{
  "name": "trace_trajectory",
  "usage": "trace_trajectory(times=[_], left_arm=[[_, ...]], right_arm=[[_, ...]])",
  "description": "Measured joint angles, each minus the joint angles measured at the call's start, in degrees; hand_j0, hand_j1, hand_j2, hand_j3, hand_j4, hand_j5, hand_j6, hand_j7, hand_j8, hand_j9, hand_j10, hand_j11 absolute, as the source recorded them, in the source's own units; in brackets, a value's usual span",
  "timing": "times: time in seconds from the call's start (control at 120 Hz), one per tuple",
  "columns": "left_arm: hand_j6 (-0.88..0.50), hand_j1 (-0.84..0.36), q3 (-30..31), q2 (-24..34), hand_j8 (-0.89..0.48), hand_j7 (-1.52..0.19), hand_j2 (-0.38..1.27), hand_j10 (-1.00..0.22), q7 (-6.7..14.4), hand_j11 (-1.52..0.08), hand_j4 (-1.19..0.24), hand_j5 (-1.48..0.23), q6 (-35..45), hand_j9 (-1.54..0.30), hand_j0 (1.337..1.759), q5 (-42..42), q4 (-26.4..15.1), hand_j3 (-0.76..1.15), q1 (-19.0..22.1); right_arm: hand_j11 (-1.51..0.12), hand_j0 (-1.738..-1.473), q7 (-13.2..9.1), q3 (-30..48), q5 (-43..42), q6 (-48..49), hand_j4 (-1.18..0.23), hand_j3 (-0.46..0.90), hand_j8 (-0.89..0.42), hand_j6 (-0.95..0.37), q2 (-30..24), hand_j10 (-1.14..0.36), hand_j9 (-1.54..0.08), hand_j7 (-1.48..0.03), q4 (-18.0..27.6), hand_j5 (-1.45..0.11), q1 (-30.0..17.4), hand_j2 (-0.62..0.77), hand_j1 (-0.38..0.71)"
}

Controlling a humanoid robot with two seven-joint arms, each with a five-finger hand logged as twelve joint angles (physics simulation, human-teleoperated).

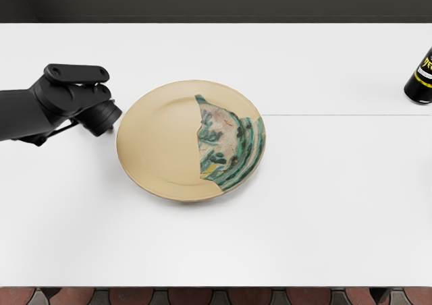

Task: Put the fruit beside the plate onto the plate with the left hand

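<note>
The fruit does not show anywhere in the head view, so its place cannot be told. The plate (162, 143) lies flat near the middle of the table (304, 217). It is tan, and a patch of green and cream pattern covers its right part. Nothing lies on it. Well apart to the right, a black bottle (420, 79) with yellow lettering stands upright, cut by the picture's edge.

The left hand (81, 99) comes in from the left edge on a black arm and hangs low just beside the plate's left rim, its rounded tip almost touching it. Whether its fingers are open or closed, or hold anything, cannot be told.

The table is white, with a thin line running from the plate's right rim to the right edge. Behind it is a dark wall, and reddish tiled floor shows below the near edge.
</note>
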Motion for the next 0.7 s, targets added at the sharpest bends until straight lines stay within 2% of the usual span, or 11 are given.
trace_trajectory(times=[0.25,0.292,0.317,0.333,0.425,0.558,0.7], left_arm=[[-0.04,-0.49,-0.24,1.54,-0.11,-1.21,0.56,-0.35,-0.06,-1.19,-0.32,-1.29,-0.05,-1.17,1.643,-1.26,-1.7,0.0,-2.06],[-0.03,-0.49,-0.34,1.9,-0.11,-1.21,0.55,-0.34,-0.09,-1.19,-0.35,-1.29,-0.05,-1.17,1.644,-1.43,-1.87,0.0,-2.46],[-0.08,-0.48,-0.35,2.25,-0.09,-1.22,0.57,-0.33,-0.07,-1.19,-0.4,-1.29,-0.01,-1.17,1.644,-1.9,-2.05,0.0,-3.11],[-0.08,-0.48,-0.37,2.59,-0.13,-1.21,0.55,-0.33,-0.05,-1.19,-0.43,-1.28,0.0,-1.17,1.644,-2.1,-2.17,0.0,-3.41],[-0.12,-0.47,-0.4,3.23,-0.16,-1.21,0.59,-0.35,0.03,-1.18,-0.56,-1.27,-0.01,-1.18,1.645,-2.93,-2.95,0.0,-4.28],[-0.15,-0.42,-0.5,4.42,-0.17,-1.2,0.49,-0.37,0.05,-1.18,-0.67,-1.28,-0.01,-1.18,1.647,-4.53,-4.09,0.0,-6.39],[-0.13,-0.46,-1.17,5.41,-0.15,-1.21,0.61,-0.37,-0.04,-1.18,-0.72,-1.3,-0.11,-1.19,1.647,-6.08,-5.4,0.0,-8.42]], right_arm=[[-0.03,-1.658,-0.01,0.0,0.0,-0.01,-0.02,0.0,-0.02,-0.02,0.0,-0.02,-0.03,-0.03,0.0,-0.03,0.0,-0.01,-0.32],[-0.03,-1.658,-0.01,0.0,0.0,-0.01,-0.02,0.0,-0.02,-0.02,0.0,-0.02,-0.03,-0.03,0.0,-0.03,0.0,-0.01,-0.32],[-0.03,-1.658,0.0,0.0,0.0,0.0,-0.02,0.0,-0.02,-0.02,0.0,-0.02,-0.03,-0.03,0.0,-0.03,0.0,-0.01,-0.32],[-0.03,-1.658,0.01,0.0,0.0,0.0,-0.02,0.0,-0.02,-0.02,0.0,-0.02,-0.03,-0.03,0.0,-0.03,0.0,-0.01,-0.32],[-0.03,-1.658,0.0,0.0,0.0,0.0,-0.02,0.0,-0.02,-0.02,0.0,-0.02,-0.03,-0.03,0.0,-0.03,0.0,-0.01,-0.32],[-0.03,-1.658,0.0,0.0,0.0,-0.01,-0.02,0.0,-0.02,-0.02,0.0,-0.02,-0.03,-0.03,0.0,-0.03,-0.01,-0.01,-0.32],[-0.03,-1.658,-0.01,0.0,0.0,0.0,-0.02,0.0,-0.02,-0.02,0.0,-0.02,-0.03,-0.03,0.0,-0.03,-0.01,-0.01,-0.32]])
